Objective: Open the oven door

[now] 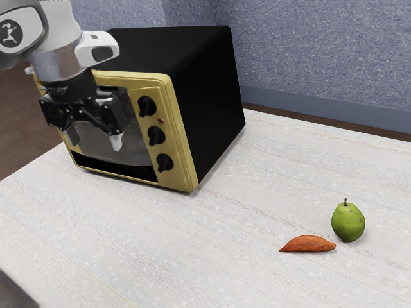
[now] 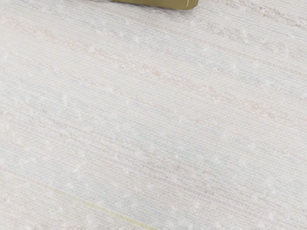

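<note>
We had our gripper (image 1: 95, 138) in front of the oven (image 1: 205, 96), with its two fingers pointing down and standing apart, and nothing was clamped between them. The oven door (image 1: 133, 146) was behind the fingers, set in the gold front (image 1: 179, 128) of the oven, beside the column of three knobs (image 1: 156, 135). To us it looked closed (its upper part was hidden behind our gripper, so we judged this with some care). In the wrist view we had the bare surface of the table (image 2: 153, 120), with a gold edge (image 2: 163, 4) of the oven over it

Of the task, we judged that only the coming near was done. The main work was all left: to find a good place to hold near the top of the door, to take it, and to bring it outward and down, if it was hinged below as we supposed. We could not tell whether the fingers touched the door, and a careless pull could slip off or drag the whole oven. The pear (image 1: 348, 222) and the sweet potato (image 1: 308, 244) lay well apart from the oven, so they should not disturb our work
</note>
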You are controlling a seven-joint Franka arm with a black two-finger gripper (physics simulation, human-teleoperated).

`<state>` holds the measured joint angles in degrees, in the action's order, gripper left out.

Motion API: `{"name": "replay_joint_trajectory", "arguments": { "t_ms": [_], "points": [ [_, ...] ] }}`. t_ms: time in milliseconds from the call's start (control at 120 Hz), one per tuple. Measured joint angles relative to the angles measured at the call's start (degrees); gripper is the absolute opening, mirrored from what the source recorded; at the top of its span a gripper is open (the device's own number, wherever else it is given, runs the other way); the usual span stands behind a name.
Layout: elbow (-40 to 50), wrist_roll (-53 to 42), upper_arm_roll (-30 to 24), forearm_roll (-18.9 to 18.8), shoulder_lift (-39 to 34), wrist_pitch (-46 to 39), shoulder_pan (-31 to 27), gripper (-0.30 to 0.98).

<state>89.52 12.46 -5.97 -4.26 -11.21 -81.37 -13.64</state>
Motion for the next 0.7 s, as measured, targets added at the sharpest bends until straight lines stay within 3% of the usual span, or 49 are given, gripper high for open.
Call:
{"name": "replay_joint_trajectory", "arguments": {
  "t_ms": [142,183,258,342,425,483,608,700],
  "points": [
    [2.78,6.32,0.88,-0.64,-2.21,1.59,-1.28,0.69],
    [4.53,7.91,3.7,-0.74,-4.14,1.58,-2.04,0.68],
    [6.38,10.54,10.74,-0.06,-4.74,-0.34,-8.64,0.68],
    [6.62,14.05,17.29,8.36,-3.59,-8.68,-12.2,0.69],
    [9.96,17.27,18.94,15.21,-3.71,-20.79,-10.42,0.69],
    [10.3,19.22,17.85,18.17,-1.91,-28.51,-11.62,0.69],
    [9.5,22.81,5.02,21.62,1.13,-39.96,-25.45,0.69],
    [8.71,25.01,2.49,22.85,3.94,-45.39,-28.91,0.68]
  ]
}}
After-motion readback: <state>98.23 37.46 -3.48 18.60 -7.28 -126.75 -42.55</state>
